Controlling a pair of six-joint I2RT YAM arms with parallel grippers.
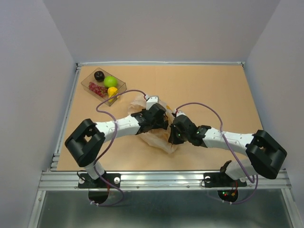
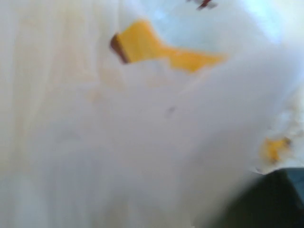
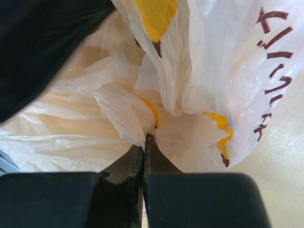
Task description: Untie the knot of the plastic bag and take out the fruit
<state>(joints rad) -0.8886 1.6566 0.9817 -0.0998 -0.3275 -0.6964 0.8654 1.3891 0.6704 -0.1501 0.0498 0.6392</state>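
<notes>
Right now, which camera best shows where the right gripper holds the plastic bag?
The right wrist view: the right gripper is shut on a fold of the plastic bag, close up. The top view hides that pinch under the right arm; the left wrist view shows only blurred plastic.

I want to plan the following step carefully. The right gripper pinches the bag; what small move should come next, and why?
Probably a short, slow pull of the right gripper away from the left gripper. Its jaws are shut on a fold of the bag, and the plastic lies bunched between both grippers. The left wrist view is too blurred to show a grip.
</notes>
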